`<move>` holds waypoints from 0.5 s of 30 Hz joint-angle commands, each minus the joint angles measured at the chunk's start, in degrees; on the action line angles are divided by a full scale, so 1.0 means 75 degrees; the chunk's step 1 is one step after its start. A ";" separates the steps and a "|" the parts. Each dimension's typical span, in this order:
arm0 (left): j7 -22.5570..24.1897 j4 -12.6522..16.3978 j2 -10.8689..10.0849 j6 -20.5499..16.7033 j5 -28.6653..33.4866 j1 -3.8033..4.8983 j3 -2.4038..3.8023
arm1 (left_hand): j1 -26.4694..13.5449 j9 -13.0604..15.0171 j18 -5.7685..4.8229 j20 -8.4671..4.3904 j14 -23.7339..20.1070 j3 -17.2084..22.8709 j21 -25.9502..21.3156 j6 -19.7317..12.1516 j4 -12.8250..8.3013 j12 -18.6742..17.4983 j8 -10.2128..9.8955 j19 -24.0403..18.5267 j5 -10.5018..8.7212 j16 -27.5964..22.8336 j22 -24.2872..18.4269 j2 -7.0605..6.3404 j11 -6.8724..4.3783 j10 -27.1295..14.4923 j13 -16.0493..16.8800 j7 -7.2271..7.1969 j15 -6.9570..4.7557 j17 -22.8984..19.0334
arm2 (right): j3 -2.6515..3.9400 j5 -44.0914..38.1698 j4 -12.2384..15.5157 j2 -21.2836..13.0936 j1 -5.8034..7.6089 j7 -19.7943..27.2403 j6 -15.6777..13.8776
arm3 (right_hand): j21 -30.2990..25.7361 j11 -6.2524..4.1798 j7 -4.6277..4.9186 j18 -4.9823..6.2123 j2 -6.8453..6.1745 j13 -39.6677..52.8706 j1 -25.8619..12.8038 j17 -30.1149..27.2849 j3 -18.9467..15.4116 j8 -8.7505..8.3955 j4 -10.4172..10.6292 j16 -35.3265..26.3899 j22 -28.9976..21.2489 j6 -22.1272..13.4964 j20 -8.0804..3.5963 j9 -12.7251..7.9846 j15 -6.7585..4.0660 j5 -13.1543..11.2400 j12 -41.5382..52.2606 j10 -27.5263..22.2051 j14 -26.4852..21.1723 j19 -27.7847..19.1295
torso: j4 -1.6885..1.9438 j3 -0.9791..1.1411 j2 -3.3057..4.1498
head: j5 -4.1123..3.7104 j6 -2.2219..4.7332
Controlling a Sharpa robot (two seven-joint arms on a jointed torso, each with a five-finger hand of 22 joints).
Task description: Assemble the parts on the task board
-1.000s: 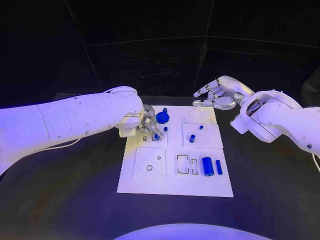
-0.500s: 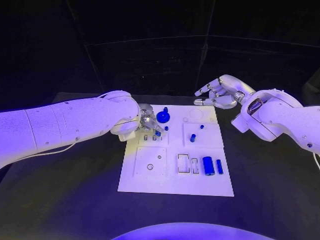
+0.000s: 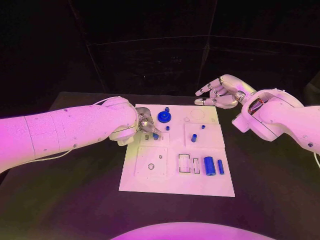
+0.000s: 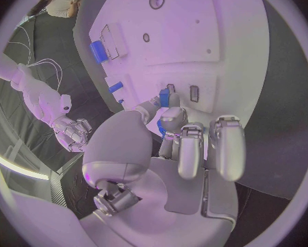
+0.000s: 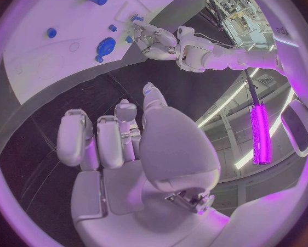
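While my left fingers (image 4: 169, 118) pinch a blue part (image 4: 164, 97) over the board (image 3: 176, 185), a tilt could jam it; right fingers (image 3: 207, 93) hang spread

arms: two, smooth white shells | left robot hand (image 3: 147, 126): silver | right robot hand (image 3: 219, 95): silver | thin white cable by each arm

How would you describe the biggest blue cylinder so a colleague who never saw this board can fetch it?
Start at the white task board in the middle of the black table, and go to its near right part, beside the small rectangular cut-outs. Two blue parts lie there side by side: the big blue cylinder is the thick one on the left, clearly fatter than the slim blue pin to its right.
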 commanded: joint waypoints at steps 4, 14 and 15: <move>-0.0110 0.0045 -0.0029 0.0079 -0.0339 -0.0014 0.0004 | -0.0024 0.0014 -0.0065 -0.0010 0.0819 0.1259 -0.0033 -0.0047 -0.1235 0.0017 0.0048 0.0175 0.0000 0.0025 0.0421 0.0005 0.0016 0.0059 -0.0003 -0.0008 -0.0011 0.2012 | 0.0003 0.0023 0.0005 0.0000 0.0014 0.0065 0.0053 | -0.0033 0.0012 -0.0025 0.0091 0.0046 -0.0010 0.0040 -0.0009 -0.0045 0.0031 0.0007 -0.0039 -0.0008 0.0031 -0.0012 0.0008 -0.0050 0.0046 -0.0016 -0.0032 0.0250 -0.0033 | -0.0004 0.0001 0.0012 | -0.0006 -0.0018; -0.0220 0.0010 -0.0028 0.0369 -0.0397 -0.0023 0.0004 | -0.0034 0.0022 -0.0065 -0.0011 0.0819 0.1287 -0.0034 -0.0048 -0.1240 0.0011 0.0057 0.0175 0.0000 0.0025 0.0422 -0.0010 0.0015 0.0058 -0.0011 -0.0009 -0.0011 0.2012 | 0.0003 0.0023 -0.0002 0.0014 0.0014 0.0078 0.0078 | -0.0033 0.0012 -0.0025 0.0091 0.0046 -0.0010 0.0040 -0.0009 -0.0045 0.0031 0.0007 -0.0039 -0.0008 0.0031 -0.0012 0.0008 -0.0050 0.0046 -0.0016 -0.0032 0.0250 -0.0033 | -0.0009 -0.0002 0.0012 | 0.0008 -0.0028; -0.0230 0.0009 -0.0029 0.0394 -0.0398 -0.0024 0.0004 | -0.0034 0.0022 -0.0065 -0.0011 0.0819 0.1287 -0.0034 -0.0048 -0.1240 0.0011 0.0057 0.0175 0.0000 0.0025 0.0422 -0.0010 0.0015 0.0058 -0.0011 -0.0009 -0.0011 0.2012 | 0.0003 0.0023 -0.0002 0.0014 0.0014 0.0078 0.0081 | -0.0033 0.0012 -0.0025 0.0091 0.0046 -0.0010 0.0040 -0.0009 -0.0045 0.0031 0.0007 -0.0039 -0.0008 0.0031 -0.0012 0.0008 -0.0050 0.0046 -0.0016 -0.0032 0.0250 -0.0033 | -0.0011 -0.0001 0.0010 | 0.0008 -0.0031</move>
